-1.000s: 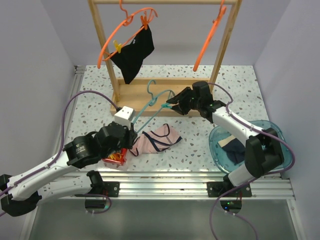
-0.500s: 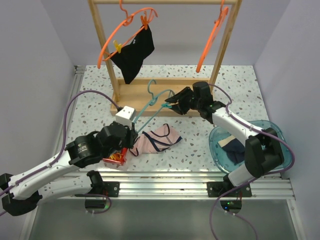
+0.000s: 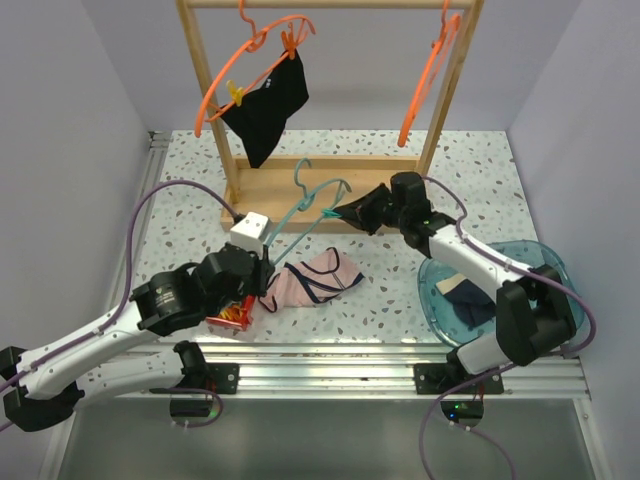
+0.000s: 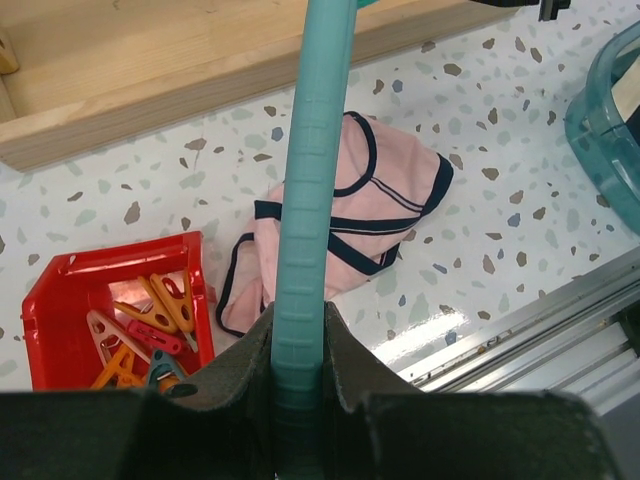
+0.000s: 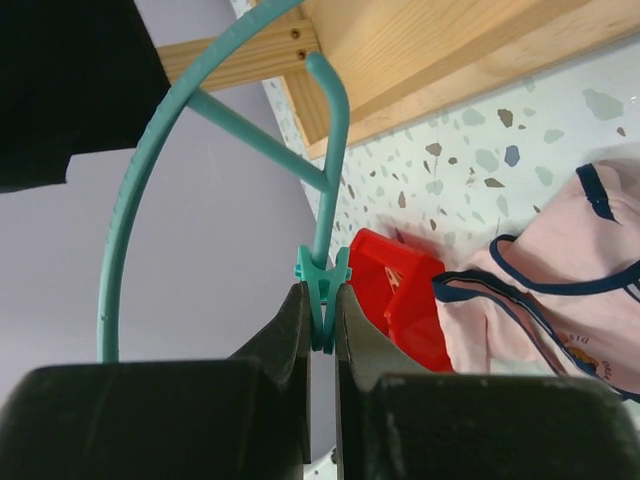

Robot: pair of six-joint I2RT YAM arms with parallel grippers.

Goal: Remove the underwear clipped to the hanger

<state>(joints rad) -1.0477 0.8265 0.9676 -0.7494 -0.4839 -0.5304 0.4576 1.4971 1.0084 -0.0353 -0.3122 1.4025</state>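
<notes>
My left gripper (image 4: pixel 300 350) clamps the teal plastic hanger (image 4: pixel 315 150), right gripper (image 5: pixel 320 320) pinches its small teal clip (image 5: pixel 322 272), pink dark-trimmed briefs (image 4: pixel 340 210) seemingly loose on tabletop (image 4: pixel 500 100).

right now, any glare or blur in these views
Left wrist: white glare on the speckled tabletop, teal plastic hanger crisp, dark jaws soft. Right wrist: small teal plastic clip sharp, jaws blurred. Top external: even light, soft shadows.

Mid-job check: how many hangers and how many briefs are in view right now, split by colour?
Orange hangers: 2
Teal hanger: 1
Black briefs: 1
Pink briefs: 1
Navy briefs: 1
Total: 6
</notes>
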